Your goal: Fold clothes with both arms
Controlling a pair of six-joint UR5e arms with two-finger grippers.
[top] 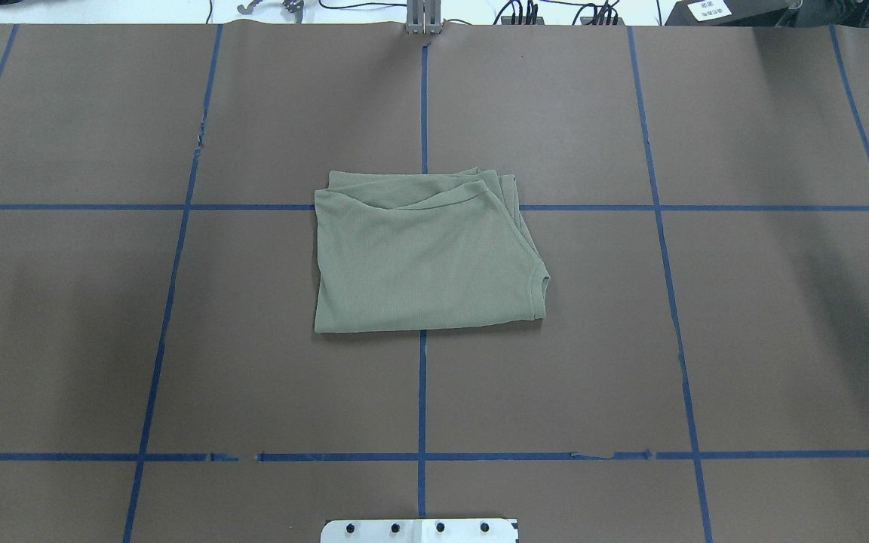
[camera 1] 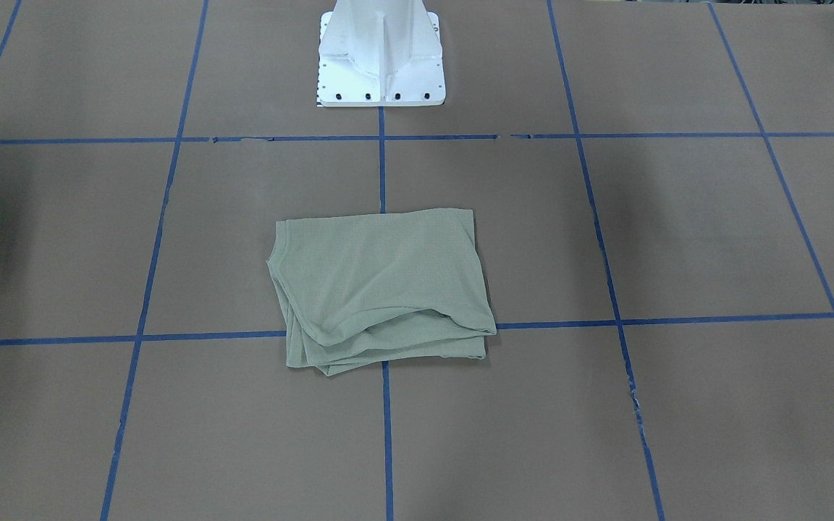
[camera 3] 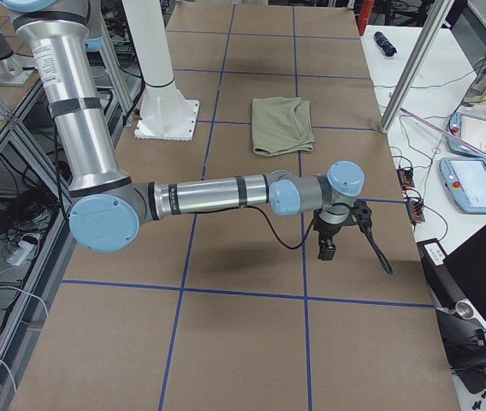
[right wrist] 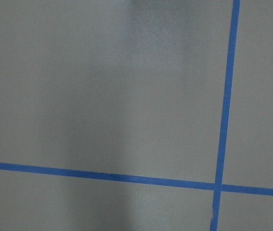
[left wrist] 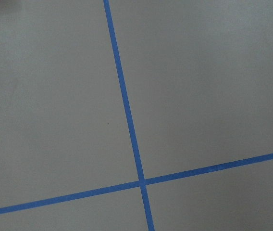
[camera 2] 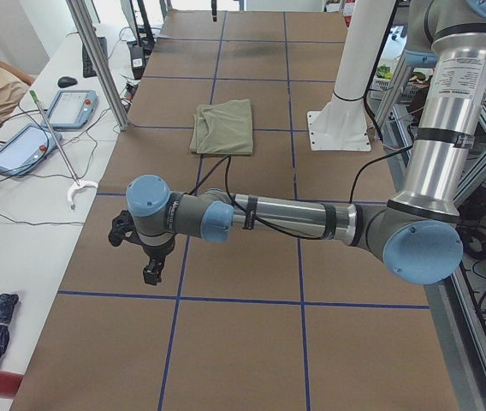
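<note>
Looking down from over the shoulders, near to far: white pedestal base at 6 o'clock on the brown bench, then dead centre the sage-green shirt, folded into a chunky rectangle, layered edges stacked toward 12, parked right on a crossing of the blue tape lines. Left hand way out at 9 o'clock, pointing down over bare bench, well apart from the shirt; right hand same deal out at 3. Can't tell whether spread or pinched together for either, only side views to go by. Just bench and tape on both wrist cams.
</note>
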